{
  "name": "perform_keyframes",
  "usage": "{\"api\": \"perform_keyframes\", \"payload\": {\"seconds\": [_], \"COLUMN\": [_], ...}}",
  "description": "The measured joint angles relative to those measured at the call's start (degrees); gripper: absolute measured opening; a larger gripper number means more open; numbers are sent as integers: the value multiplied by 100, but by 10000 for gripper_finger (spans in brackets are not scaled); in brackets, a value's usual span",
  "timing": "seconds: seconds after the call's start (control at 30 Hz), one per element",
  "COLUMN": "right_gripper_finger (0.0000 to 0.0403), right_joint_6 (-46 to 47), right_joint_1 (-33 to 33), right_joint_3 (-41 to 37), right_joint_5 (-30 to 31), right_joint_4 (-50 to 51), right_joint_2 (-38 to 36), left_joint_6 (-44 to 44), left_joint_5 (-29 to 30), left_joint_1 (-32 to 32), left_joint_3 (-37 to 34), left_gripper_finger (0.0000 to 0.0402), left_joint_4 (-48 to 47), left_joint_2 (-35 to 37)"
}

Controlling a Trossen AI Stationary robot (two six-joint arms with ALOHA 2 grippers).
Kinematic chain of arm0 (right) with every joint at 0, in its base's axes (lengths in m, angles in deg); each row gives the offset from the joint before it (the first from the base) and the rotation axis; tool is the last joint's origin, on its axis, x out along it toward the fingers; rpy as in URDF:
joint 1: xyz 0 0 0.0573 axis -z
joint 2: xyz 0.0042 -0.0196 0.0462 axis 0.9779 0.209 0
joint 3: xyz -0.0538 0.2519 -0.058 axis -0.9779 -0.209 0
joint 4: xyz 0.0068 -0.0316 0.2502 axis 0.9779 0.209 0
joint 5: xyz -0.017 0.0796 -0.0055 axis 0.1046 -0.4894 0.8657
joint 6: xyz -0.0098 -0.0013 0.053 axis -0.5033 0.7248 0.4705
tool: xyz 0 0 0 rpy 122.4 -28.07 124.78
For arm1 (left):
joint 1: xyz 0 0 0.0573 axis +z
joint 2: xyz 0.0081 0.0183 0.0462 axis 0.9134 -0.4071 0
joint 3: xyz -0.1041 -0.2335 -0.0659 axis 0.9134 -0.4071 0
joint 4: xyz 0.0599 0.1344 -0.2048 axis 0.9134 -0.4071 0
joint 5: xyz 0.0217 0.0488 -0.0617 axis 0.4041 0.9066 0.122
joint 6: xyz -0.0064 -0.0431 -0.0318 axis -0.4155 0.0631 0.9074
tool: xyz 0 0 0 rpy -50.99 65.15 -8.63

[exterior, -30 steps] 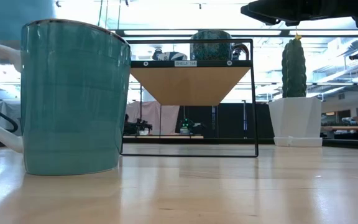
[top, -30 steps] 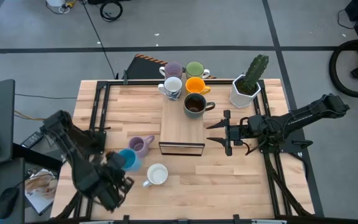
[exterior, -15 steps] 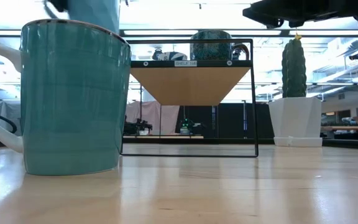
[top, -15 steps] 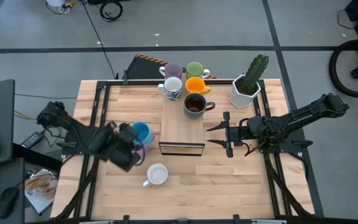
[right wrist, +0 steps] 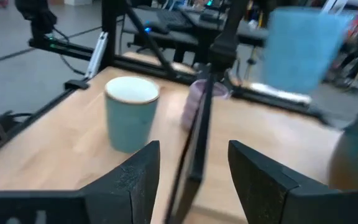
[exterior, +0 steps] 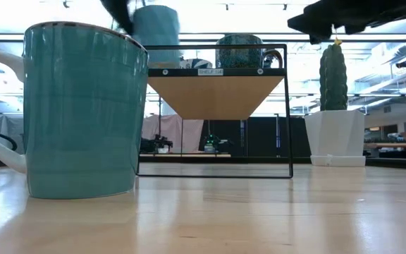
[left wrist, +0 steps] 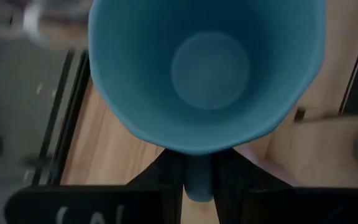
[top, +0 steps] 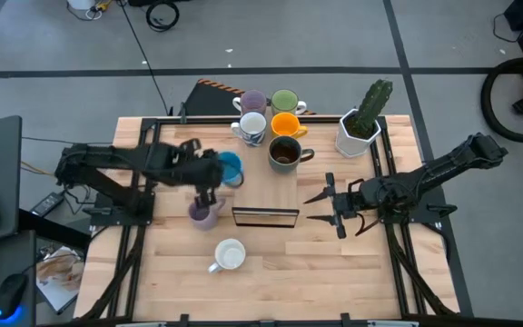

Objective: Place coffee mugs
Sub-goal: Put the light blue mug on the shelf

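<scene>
Five mugs [top: 271, 127] sat grouped at the shelf's [top: 265, 186] far end. I had the left tool [top: 209, 173] clenched on the blue mug [top: 229, 168], held beside the shelf. Lilac mug [top: 204, 210] and white mug [top: 230, 255] remained on the desk [top: 280, 263]. Right tool [top: 327, 207] waited, released.

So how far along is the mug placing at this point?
Partly done. Five mugs, among them the orange mug and dark brown mug, already sit on the wooden shelf. The left gripper carries the blue mug beside the shelf. A lilac mug and a white mug wait on the table.
</scene>
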Motion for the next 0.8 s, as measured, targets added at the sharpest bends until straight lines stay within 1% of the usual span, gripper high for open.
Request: {"api": "perform_keyframes", "payload": {"seconds": [0.1,0.2,0.27,0.4,0.47,0.5,0.67,0.8], "right_gripper_finger": [196,196,196,196,196,196,196,196], "right_joint_6": [384,809,1083,1597,1785,1820,1994,2115], "right_joint_1": [-185,-416,-592,-956,-1114,-1181,-1334,-1360], "right_joint_3": [-1,-1,-1,-3,-3,-3,-3,-3], "right_joint_5": [66,106,91,-253,-289,-252,460,497], "right_joint_4": [113,250,305,428,377,378,365,386], "right_joint_2": [3,3,3,21,70,91,155,182], "left_joint_6": [-859,-1465,-1760,-2162,-2356,-2393,-2406,-2556], "left_joint_5": [-548,-1052,-1254,-1374,-1526,-1617,-1833,-1816], "left_joint_1": [510,959,1197,1537,1676,1734,1841,1831], "left_joint_3": [0,0,0,0,4,4,4,4], "left_gripper_finger": [59,59,59,59,59,59,59,59], "left_joint_4": [541,831,900,1092,1124,1119,1133,1137], "left_joint_2": [-23,-62,-63,-66,-66,-97,-297,-476]}}
